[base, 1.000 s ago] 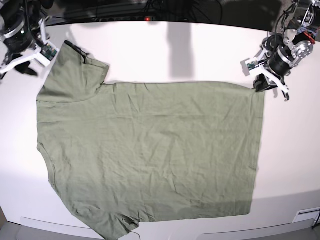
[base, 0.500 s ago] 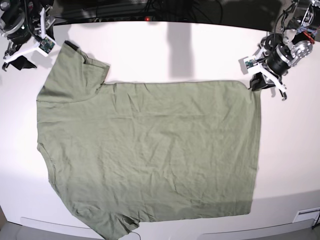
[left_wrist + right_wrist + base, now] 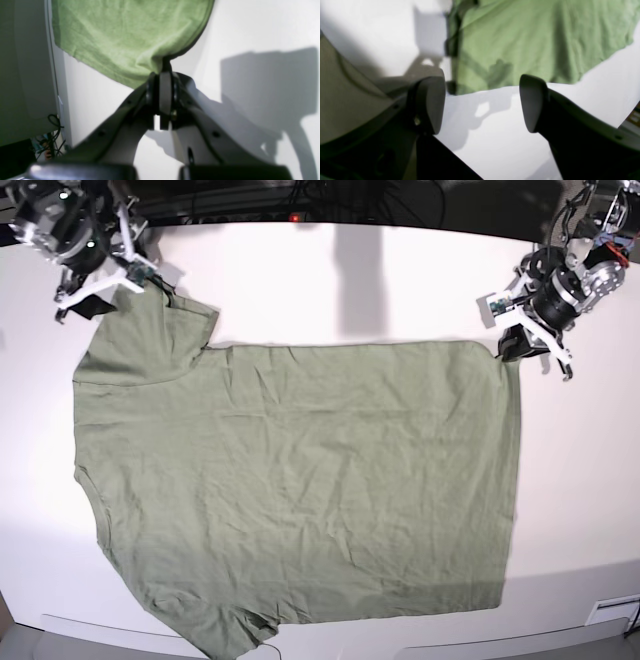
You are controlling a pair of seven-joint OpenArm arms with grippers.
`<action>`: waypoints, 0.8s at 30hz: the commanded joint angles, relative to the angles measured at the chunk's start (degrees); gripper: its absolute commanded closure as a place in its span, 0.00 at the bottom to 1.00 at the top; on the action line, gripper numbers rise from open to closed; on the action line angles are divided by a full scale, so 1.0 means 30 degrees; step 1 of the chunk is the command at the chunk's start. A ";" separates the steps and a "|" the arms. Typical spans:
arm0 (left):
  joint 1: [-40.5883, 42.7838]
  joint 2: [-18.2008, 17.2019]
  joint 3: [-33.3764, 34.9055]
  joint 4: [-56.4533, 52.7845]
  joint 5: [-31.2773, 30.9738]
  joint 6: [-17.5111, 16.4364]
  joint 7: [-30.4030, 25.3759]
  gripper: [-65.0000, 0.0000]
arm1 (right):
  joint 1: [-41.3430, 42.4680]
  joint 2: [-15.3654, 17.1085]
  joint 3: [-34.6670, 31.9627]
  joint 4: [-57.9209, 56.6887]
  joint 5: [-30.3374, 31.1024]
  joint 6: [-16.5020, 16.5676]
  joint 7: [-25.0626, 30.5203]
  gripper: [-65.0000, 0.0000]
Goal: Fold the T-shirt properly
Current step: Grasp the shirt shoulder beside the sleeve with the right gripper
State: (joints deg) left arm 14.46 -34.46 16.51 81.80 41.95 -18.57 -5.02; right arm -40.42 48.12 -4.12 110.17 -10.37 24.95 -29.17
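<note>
The T-shirt (image 3: 300,480) lay spread flat on the white desk (image 3: 400,280), its hem to the right of the base view and its collar side to the left, with a sleeve at the far left. The left end effector (image 3: 162,75) was pinched tight on the far right hem corner, while the right end effector (image 3: 482,105) stood wide and empty beside the far sleeve edge (no cloth between its pads). Judged light, limp and creased, it would sag and drag, so corners and hemmed edges looked the surest places to grip.
</note>
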 commanded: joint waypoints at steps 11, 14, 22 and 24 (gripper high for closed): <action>0.0153 0.0109 0.0029 0.0029 0.0000 -0.0736 0.0138 1.00 | 0.1413 0.0379 -0.1887 -0.1260 -0.2514 -0.0539 -0.2025 0.30; 0.0160 0.0102 0.0029 0.0029 0.0000 -0.0736 0.0146 1.00 | 0.1413 0.0364 -0.1887 -0.1617 -0.2630 -0.0532 -0.1515 0.30; 0.0160 0.0102 0.0029 0.0029 0.0000 -0.0736 0.0138 1.00 | 0.1399 0.0350 -0.1894 -0.3876 -0.2630 -0.0503 0.0823 0.31; 0.0153 0.0102 0.0029 0.0029 -0.0007 -0.0736 0.0146 1.00 | 0.1392 0.0350 -0.2004 -0.4058 -0.2630 -0.0430 0.0882 0.39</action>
State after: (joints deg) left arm 14.44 -33.50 16.49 81.84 41.95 -18.57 -5.13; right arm -35.59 48.56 -9.87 98.76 -18.81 21.67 -24.84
